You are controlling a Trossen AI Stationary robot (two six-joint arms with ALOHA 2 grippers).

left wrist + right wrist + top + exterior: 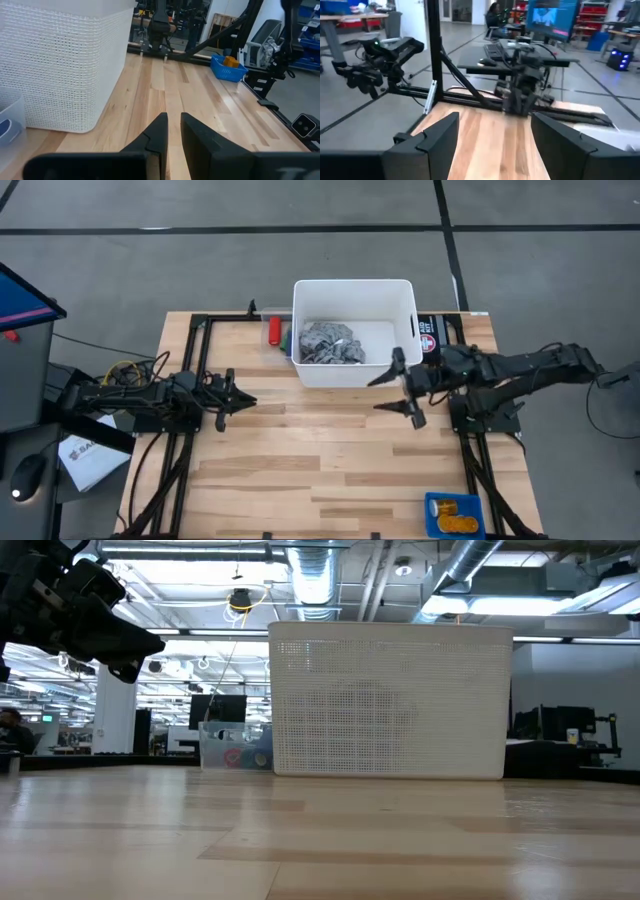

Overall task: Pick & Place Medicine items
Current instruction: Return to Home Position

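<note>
My right gripper (398, 393) hung above the worktop (330, 450) just in front of the white bin's (345, 374) right corner, its fingers spread wide with nothing between them; its own wrist view showed the same broad gap (495, 137). The left gripper (243, 400) sat over the left side of the worktop, well apart from the bin, pointing toward the right arm, its fingers drawn in to a thin slit (173, 127) and holding nothing. The pill bottles (455, 515) lay in a small blue basket (431, 515) at the near right corner of the worktop, far from both grippers. From above they read only as orange shapes, so I could not tell which way their caps pointed or how their long axes ran; in the left wrist view they were an orange patch (231, 61) above the basket's rim. A grey rag (330, 343) lay crumpled inside the white bin. Just left of it stood a transparent bin (215, 745) with a red roll (275, 330) in it.
</note>
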